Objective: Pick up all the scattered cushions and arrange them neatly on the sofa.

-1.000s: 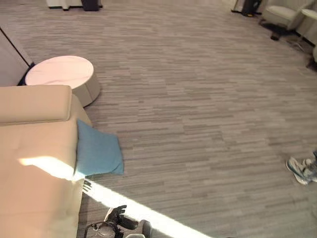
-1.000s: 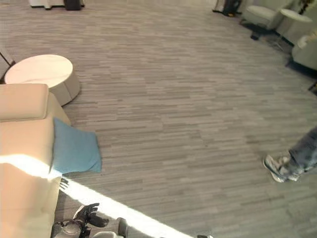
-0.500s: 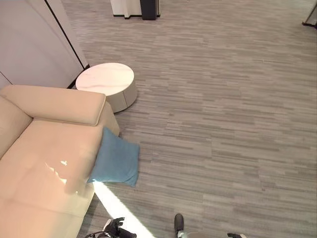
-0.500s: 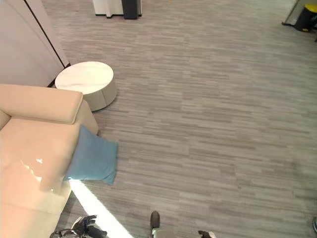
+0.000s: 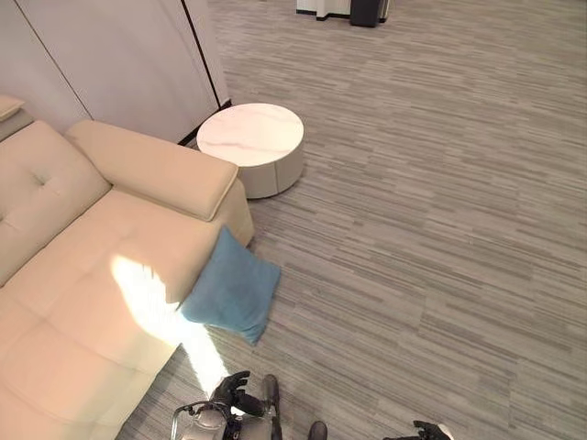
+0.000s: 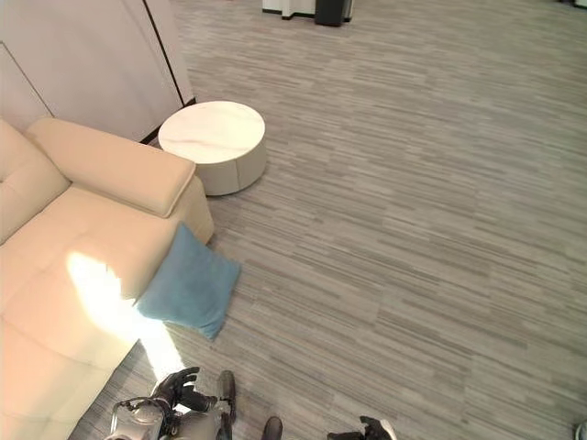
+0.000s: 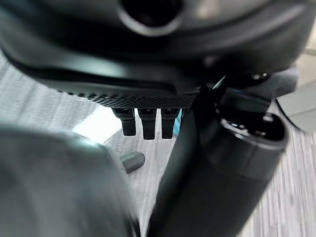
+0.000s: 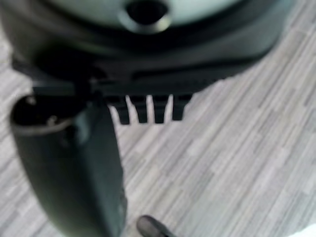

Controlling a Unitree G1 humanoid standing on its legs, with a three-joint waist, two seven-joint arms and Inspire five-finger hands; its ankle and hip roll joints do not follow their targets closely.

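Leftmost, a cream sofa (image 5: pixel 92 275) takes up the left side of both eye views, its tufted back cushion at the far left edge and its padded armrest (image 5: pixel 151 165) running toward the middle, with a bright patch of sunlight lying across the seat; behind it stands a pale wall panel (image 5: pixel 119 55). Leaning against the front end of the sofa, just below the armrest, a blue cushion (image 5: pixel 232 291) rests tilted with its lower edge on the grey striped carpet floor (image 5: pixel 431 211) and its upper edge touching the sofa's side. Just beyond the armrest, a round white side table (image 5: pixel 250 137) with a marbled tabletop stands on the carpet, near the sofa but apart from the cushion. Low in the eye views, the left hand (image 6: pixel 176 389) hangs well above the floor below the cushion, well short of it, its dark fingers (image 7: pixel 143 123) loosely spread and relaxed, holding nothing. Farther right along the bottom edge, the right hand (image 6: pixel 371 428) shows just a dark tip; in its own wrist view its fingers (image 8: pixel 145 108) point mostly down toward bare carpet, empty as well
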